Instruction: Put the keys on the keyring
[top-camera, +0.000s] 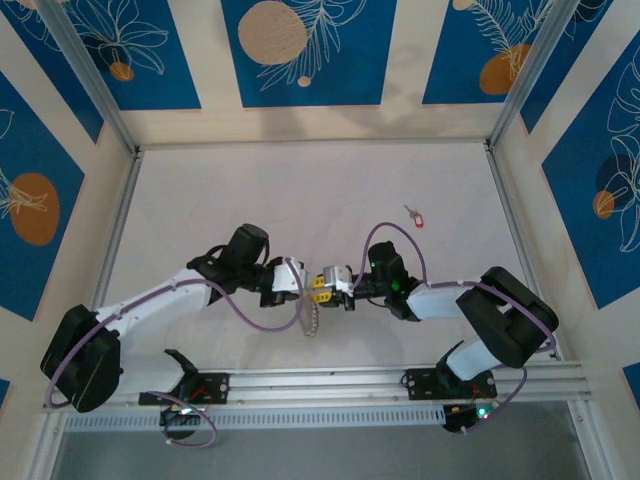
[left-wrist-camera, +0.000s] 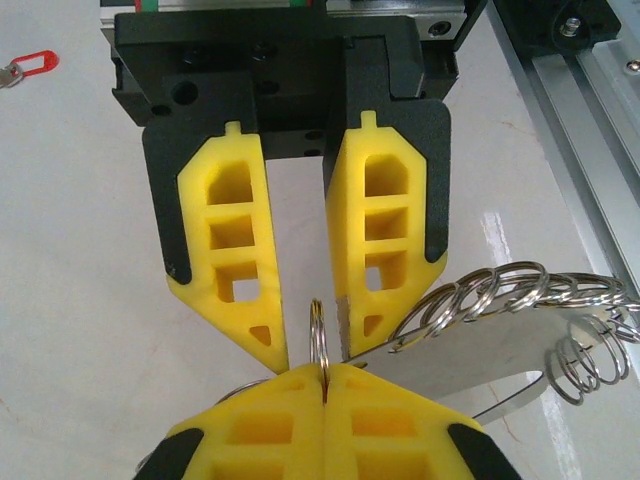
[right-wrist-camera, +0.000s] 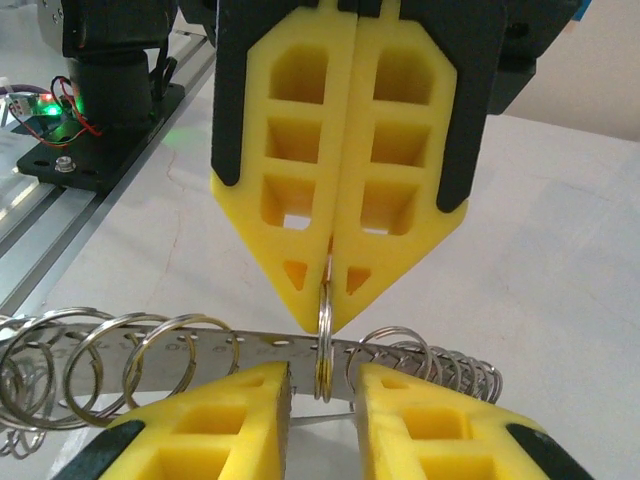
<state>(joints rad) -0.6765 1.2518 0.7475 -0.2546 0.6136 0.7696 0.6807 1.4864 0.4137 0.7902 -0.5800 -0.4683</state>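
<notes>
The white table (top-camera: 300, 190) carries both arms, which meet tip to tip near its middle, just ahead of the rail (top-camera: 350, 380) at the near edge.

The left claw (left-wrist-camera: 323, 372) is pressed together, its yellow pads flat against each other, pinching a small split ring (right-wrist-camera: 324, 338) by its rim. The ring stands on edge and pokes out past the tips toward the other claw.

The right claw (right-wrist-camera: 322, 385) is spread. Its two yellow fingertips sit one on either side of the ring, with a gap on each side and no contact that I can make out. The tips of the two claws are very close, nearly nose to nose.

A flat metal strip (right-wrist-camera: 265, 345) with a row of holes runs crosswise just behind the ring, between the two sets of tips. In the top view it trails from under the claws toward the rail. Whether the pinched ring is threaded through it I cannot tell.

Spare rings (right-wrist-camera: 100, 360) are strung along the strip in overlapping loops to both sides of the claws.

One key (top-camera: 414, 216), silver with a red tag, lies flat on the table well apart from both claws, out past the right claw on the far side, with nothing holding it.
</notes>
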